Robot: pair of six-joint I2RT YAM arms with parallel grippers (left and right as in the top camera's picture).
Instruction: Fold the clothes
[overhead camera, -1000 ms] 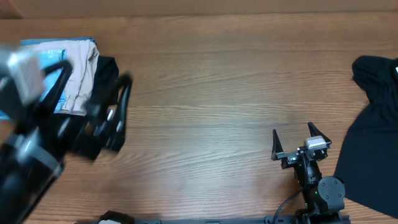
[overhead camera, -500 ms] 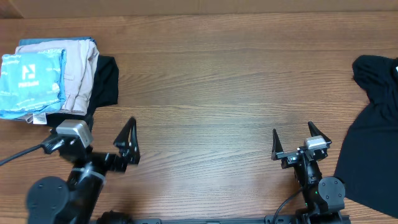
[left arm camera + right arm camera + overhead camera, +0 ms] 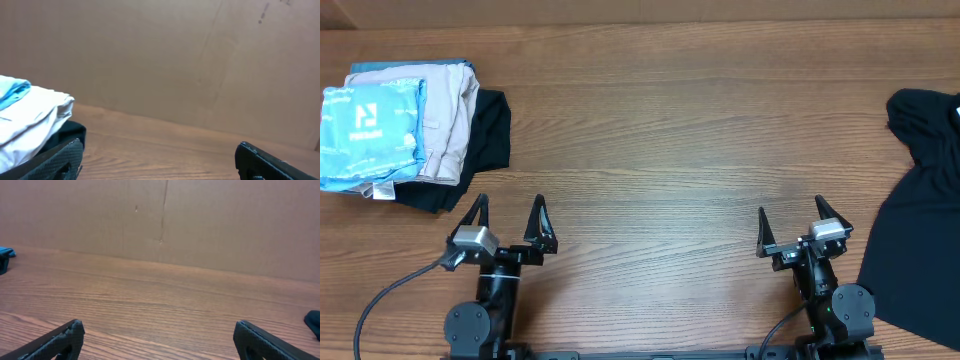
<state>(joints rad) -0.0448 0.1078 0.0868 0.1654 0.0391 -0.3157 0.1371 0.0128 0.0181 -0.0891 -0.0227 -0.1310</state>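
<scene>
Left gripper (image 3: 510, 203) stands with its jaws spread wide and nothing between them, low in the left part of the overhead frame, its fingers pointing up the frame. The right gripper (image 3: 790, 208) sits in the lower right, jaws likewise wide apart and empty. Both are poised over bare wood, well apart from any cloth.

The counter (image 3: 660, 130), brown with a wood grain, fills the overhead view. A loose black garment (image 3: 920, 250) lies spread at the right edge and runs out of the frame, just right of the right arm's base.

In the upper left corner is a stack. At the bottom a folded black cloth (image 3: 492, 130) shows along the stack's right and lower sides. On it rest the beige trousers (image 3: 448, 120), folded. The light blue T-shirt (image 3: 370, 135) lies folded into a neat rectangle on the left part of the stack, a white logo facing up.

From the left wrist, the stack shows at the left edge, pale folds over dark cloth with a strip of blue on top, and a plain brown wall (image 3: 175, 60) stands behind the counter. A black cable (image 3: 390, 295) curves from the left arm toward the lower left corner
</scene>
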